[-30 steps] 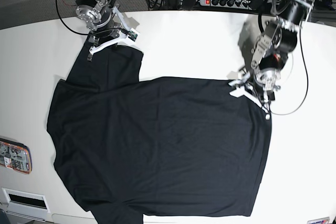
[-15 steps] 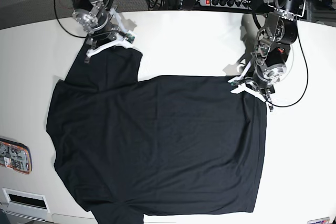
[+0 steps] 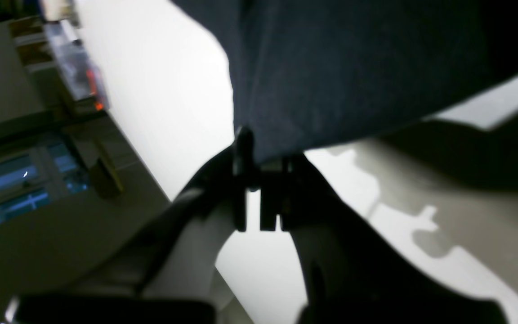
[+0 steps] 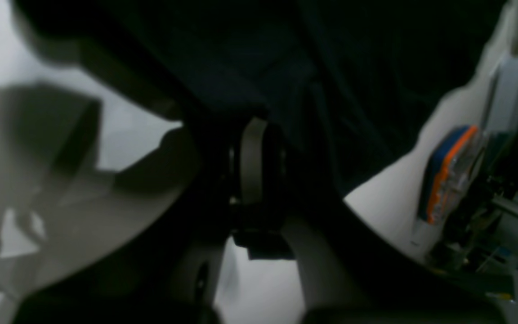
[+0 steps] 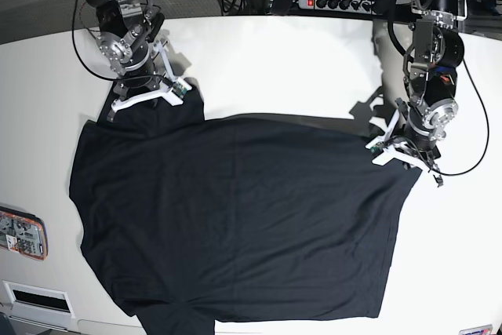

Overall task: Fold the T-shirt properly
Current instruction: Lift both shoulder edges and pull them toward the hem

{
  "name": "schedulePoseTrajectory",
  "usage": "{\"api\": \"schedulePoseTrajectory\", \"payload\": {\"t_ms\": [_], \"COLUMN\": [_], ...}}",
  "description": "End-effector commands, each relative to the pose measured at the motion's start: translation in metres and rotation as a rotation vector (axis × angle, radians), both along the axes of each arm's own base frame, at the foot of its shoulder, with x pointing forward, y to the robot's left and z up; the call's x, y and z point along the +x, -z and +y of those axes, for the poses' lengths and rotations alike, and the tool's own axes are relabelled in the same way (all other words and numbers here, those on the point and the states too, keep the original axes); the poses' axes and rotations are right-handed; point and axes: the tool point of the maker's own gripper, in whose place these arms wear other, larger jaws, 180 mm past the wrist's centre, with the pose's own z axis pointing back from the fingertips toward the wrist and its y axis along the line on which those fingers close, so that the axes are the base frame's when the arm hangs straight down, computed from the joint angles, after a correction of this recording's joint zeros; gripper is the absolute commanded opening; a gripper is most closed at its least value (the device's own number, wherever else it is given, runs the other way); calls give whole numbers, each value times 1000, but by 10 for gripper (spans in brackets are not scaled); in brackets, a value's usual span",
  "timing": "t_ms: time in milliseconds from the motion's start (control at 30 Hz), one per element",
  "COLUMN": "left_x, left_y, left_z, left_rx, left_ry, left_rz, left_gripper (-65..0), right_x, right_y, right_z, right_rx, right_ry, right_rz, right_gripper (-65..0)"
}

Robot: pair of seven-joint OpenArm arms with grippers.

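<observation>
The T-shirt [image 5: 235,225] lies spread flat over most of the table [image 5: 314,60], its body filling the middle and the near sleeve running off the frame at 6 o'clock. Here's the change: a second ago a sleeve stuck up toward 11 o'clock; now that sleeve is drawn in and down, leaving only a short stub beside the right gripper [image 5: 145,93]. Over at 3 o'clock the left gripper [image 5: 401,151] has carried its corner outward, and the far edge between the two grippers now runs taut and nearly straight. By my reading, that's a stretch-and-square move, both arms tensioning the far edge before any real fold begins, so the task looks early.

The left wrist view shows the left gripper's jaws pressed together on the cloth edge, fabric fanning away above them. In the right wrist view the right gripper's jaws are buried in dark cloth; they appear clamped on the shirt too, though the contact itself is murky.

Hard to make out: both wrist views are blurred and dim. The near sleeve at 6 o'clock is cut off, so it can't be judged. No label visible. A small orange-edged device [image 5: 22,234] sits at 8 o'clock, clear of the cloth.
</observation>
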Motion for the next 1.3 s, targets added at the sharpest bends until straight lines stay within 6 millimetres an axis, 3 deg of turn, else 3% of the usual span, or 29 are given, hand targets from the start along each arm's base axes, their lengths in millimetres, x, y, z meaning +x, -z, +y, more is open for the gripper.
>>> {"api": "schedulePoseTrajectory", "payload": {"t_ms": [0, 333, 400, 833, 967, 1067, 1267], "left_x": [9, 9, 16, 42, 68, 80, 100], "left_y": [-15, -14, -20, -6, -19, -12, 3], "left_z": [7, 8, 8, 23, -2, -19, -44], "left_rx": [17, 16, 16, -12, -81, -148, -252], "left_ry": [-10, -13, -13, -73, -42, -14, -13], "left_rz": [-48, -44, -62, -30, -87, -85, -56], "left_gripper": [-650, -650, -650, -650, -650, -650, -650], "right_x": [12, 43, 49, 99, 133, 153, 169], "right_y": [-13, -36, -41, -81, -112, -135, -123], "right_z": [-4, -13, -13, -14, -15, -14, -12], "right_rx": [10, 48, 47, 51, 53, 56, 133], "right_ry": [9, 61, 62, 61, 62, 58, 69], "right_rz": [-58, -164, -182, -318, -414, -477, -437], "right_gripper": [-650, -650, -650, -650, -650, -650, -650]}}
